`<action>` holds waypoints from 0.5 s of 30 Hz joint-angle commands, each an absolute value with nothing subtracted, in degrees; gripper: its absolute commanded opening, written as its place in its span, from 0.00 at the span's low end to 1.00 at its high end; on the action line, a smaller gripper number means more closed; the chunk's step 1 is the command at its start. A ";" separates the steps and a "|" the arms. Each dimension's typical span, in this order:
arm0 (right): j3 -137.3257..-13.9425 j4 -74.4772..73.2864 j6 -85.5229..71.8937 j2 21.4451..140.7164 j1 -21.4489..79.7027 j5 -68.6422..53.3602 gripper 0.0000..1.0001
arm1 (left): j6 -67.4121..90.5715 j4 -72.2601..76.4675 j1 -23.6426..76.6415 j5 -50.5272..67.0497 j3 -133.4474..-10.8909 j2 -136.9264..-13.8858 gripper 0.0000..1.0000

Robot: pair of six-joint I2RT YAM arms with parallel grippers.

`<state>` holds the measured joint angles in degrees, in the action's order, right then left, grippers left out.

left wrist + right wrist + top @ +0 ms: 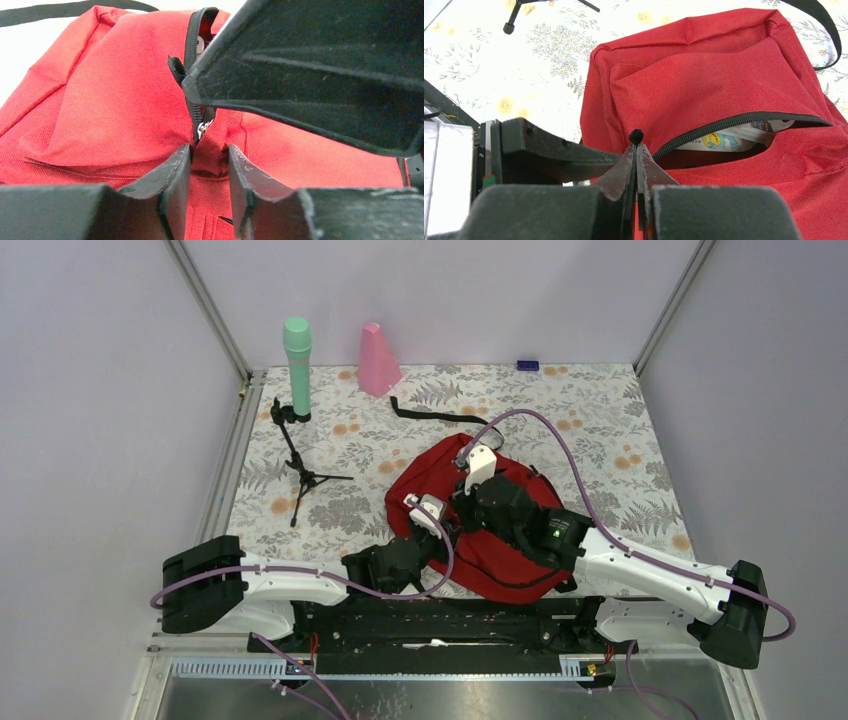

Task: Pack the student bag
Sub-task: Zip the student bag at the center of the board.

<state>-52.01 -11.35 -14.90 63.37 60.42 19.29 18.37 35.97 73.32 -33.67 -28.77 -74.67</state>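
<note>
The student bag (430,475) lies red and slumped on the flowered table between both arms. Its black zipper (734,125) is partly undone, and a white printed packet (729,140) shows inside. My right gripper (636,150) is shut on the black zipper pull (636,136) at the near end of the opening. My left gripper (210,155) sits just below the metal slider (202,127), its jaws closing on a raised fold of the student bag's red fabric (100,100). A black finger (310,75) of the right gripper hangs right above it. From above, the left gripper (440,532) and right gripper (462,512) almost meet.
A green cylinder (297,365) stands upright at the back left beside a pink cone (377,360). A black mini tripod (300,465) lies left of the bag. The bag's black strap (435,413) trails behind it. A small blue object (527,365) sits at the back wall.
</note>
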 commanded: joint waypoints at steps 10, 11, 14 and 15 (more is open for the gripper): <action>-60.38 -10.92 -9.68 67.10 58.89 31.00 0.00 | 19.62 36.09 76.14 -36.29 -27.84 -74.10 0.00; -60.86 -10.90 -9.19 67.30 58.10 30.96 0.00 | 19.87 35.42 76.38 -36.41 -27.67 -74.06 0.00; -61.64 -10.90 -8.31 68.04 54.83 30.75 0.00 | 21.04 33.69 77.00 -36.99 -27.28 -73.89 0.00; -61.67 -10.88 -7.91 68.35 53.77 30.68 0.00 | 21.49 32.88 77.19 -37.26 -27.13 -73.77 0.00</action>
<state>-56.84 -15.86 -11.29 68.49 58.30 24.49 19.18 35.64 75.11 -37.04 -28.45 -74.85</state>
